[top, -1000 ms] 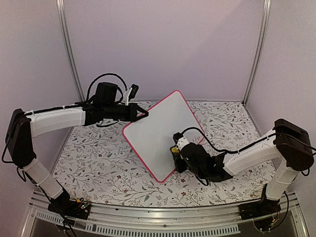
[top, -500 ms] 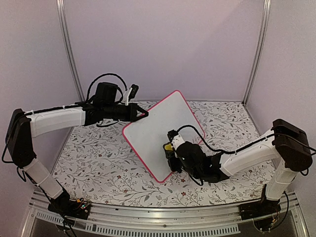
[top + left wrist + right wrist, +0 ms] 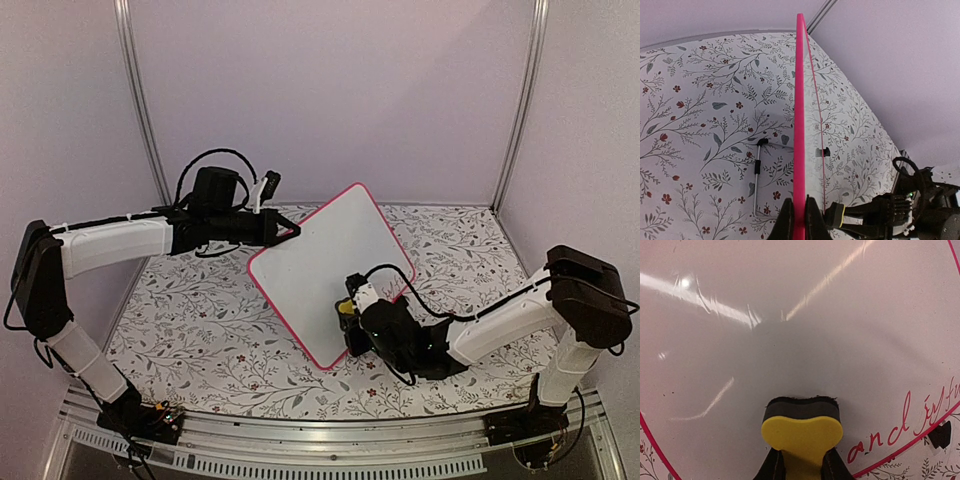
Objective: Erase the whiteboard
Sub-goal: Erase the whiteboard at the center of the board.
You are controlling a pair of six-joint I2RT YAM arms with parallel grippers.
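The whiteboard [image 3: 318, 262], white with a pink-red frame, stands tilted above the floral table. My left gripper [image 3: 291, 232] is shut on its left edge; the left wrist view shows the pink frame [image 3: 800, 125] edge-on between the gripper's [image 3: 799, 220] jaws. My right gripper [image 3: 352, 322] is shut on a yellow block eraser [image 3: 345, 308], whose dark felt face presses on the board's lower part. In the right wrist view the eraser [image 3: 802, 426] sits against the white surface [image 3: 790, 315], held by the gripper [image 3: 801, 467]. Red handwriting [image 3: 900, 430] runs along the board's lower right edge.
A thin metal rod [image 3: 758, 172] lies on the floral tablecloth [image 3: 200, 320] behind the board. A black clip foot [image 3: 941, 434] sits on the board's frame. Pale walls and metal posts [image 3: 140, 110] close in the back.
My right gripper slid the eraser leftward across the board's lower part, then a little down toward the near edge. The left gripper and the board stayed still.
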